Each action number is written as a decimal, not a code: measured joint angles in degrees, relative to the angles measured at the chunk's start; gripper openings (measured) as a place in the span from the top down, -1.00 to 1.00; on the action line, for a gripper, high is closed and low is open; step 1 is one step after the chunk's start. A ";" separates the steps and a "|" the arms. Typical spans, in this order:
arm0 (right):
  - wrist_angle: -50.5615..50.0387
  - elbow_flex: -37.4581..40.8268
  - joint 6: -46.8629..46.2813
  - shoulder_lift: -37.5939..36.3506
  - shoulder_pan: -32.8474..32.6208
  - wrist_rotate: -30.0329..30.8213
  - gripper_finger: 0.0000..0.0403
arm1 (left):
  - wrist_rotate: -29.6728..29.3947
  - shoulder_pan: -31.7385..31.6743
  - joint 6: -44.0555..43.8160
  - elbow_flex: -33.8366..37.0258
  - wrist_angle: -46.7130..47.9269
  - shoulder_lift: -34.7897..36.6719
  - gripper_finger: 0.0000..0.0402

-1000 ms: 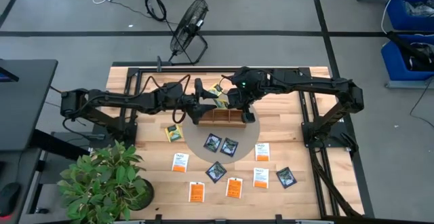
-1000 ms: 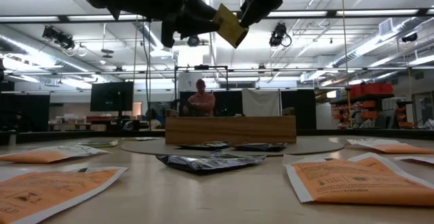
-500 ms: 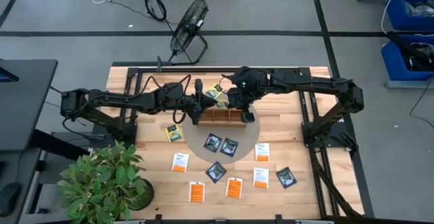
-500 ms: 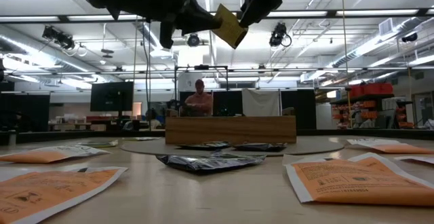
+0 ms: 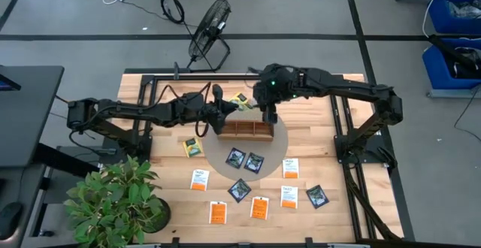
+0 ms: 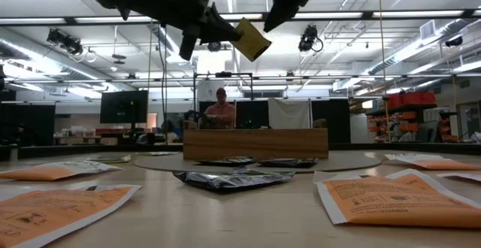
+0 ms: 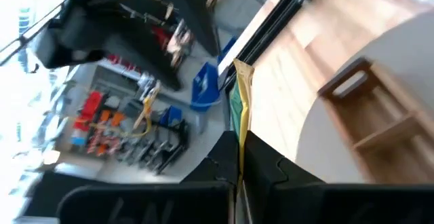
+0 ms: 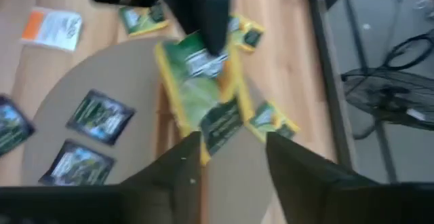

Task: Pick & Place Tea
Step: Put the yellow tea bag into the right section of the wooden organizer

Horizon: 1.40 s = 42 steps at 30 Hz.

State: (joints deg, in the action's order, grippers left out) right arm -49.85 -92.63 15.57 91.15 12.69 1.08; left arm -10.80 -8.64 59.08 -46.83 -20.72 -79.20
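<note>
The left gripper (image 5: 225,110) is clamped on a yellow-green tea packet (image 5: 239,101), holding it up in the air above the far edge of the wooden tray (image 5: 246,130); in the left wrist view the packet (image 7: 240,108) stands edge-on, pinched between the two dark fingers (image 7: 261,166), and in the low view it (image 6: 251,40) hangs tilted high over the table. The right gripper (image 5: 269,115) sits just beside it, over the right end of the tray, with its fingers (image 8: 295,166) spread apart and nothing between them; its wrist view looks down on the held packet (image 8: 200,95) just ahead of the tips. The tray stands on a round grey mat (image 5: 279,149) near the middle of the table (image 5: 338,203). Two dark packets (image 5: 245,159) lie on the mat toward the near side. More packets are scattered on the wood toward the near edge: white-and-orange ones (image 5: 289,168), orange ones (image 5: 218,213) and dark ones (image 5: 317,196), plus a yellow-green one (image 5: 193,148) left of the mat. A potted plant (image 5: 120,199) stands at the near left corner. A person (image 6: 221,109) sits in the room beyond the table.
</note>
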 joint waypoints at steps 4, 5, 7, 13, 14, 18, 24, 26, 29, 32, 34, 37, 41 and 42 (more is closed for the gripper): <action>-0.03 -2.81 -1.62 0.00 1.56 2.40 -0.23 | -6.92 1.99 7.65 0.00 -1.91 0.00 0.95; 0.09 -3.48 -1.82 0.00 2.12 2.76 -0.27 | -8.33 2.48 10.09 0.00 -2.80 0.00 0.95; 0.10 -4.42 -2.61 -0.02 3.48 2.93 -0.34 | -10.79 3.38 14.20 0.00 -4.28 0.00 0.95; -3.95 -6.04 -4.70 -0.02 8.53 -1.86 -0.41 | -20.12 5.60 25.18 1.25 -9.06 0.00 0.95; -4.60 -6.04 -5.07 -0.02 9.41 -3.72 -0.41 | -20.96 5.77 27.29 2.06 -10.75 0.00 0.95; -5.34 -6.04 -6.11 -0.02 12.64 -12.28 -0.40 | -21.38 6.03 35.11 7.41 -20.81 -0.10 0.95; -1.60 -6.04 -7.10 -0.02 15.93 -26.96 -0.40 | -17.61 5.99 46.45 15.48 -40.99 -1.71 0.95; 0.71 -6.07 -8.14 0.17 16.56 -30.13 -0.40 | -15.42 5.99 48.86 16.80 -46.65 -2.47 0.95; 3.41 -6.09 -10.31 0.75 17.53 -33.38 -0.39 | -14.36 6.03 49.63 17.35 -50.59 -3.12 0.95; 4.66 -6.11 -13.63 2.20 17.97 -37.01 -0.39 | -13.89 5.99 50.09 17.33 -51.40 -3.43 0.95; 4.44 -6.11 -15.43 3.45 17.82 -39.22 -0.39 | -13.83 5.99 50.07 17.31 -51.89 -3.43 0.95; 4.21 -6.11 -15.48 5.31 17.11 -39.70 -0.39 | -13.72 5.99 49.83 17.31 -52.83 -3.43 0.95; 6.99 -6.09 -15.79 7.20 16.67 -39.86 -0.39 | -13.32 5.99 49.74 17.31 -53.37 -3.43 0.95; 7.96 -6.09 -16.22 7.48 16.50 -40.41 -0.39 | -13.32 5.99 49.73 17.31 -53.41 -3.43 0.96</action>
State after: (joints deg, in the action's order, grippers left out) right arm -41.89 -98.72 -0.64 98.63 29.19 -39.33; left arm -24.12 -2.66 108.81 -29.52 -74.13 -82.63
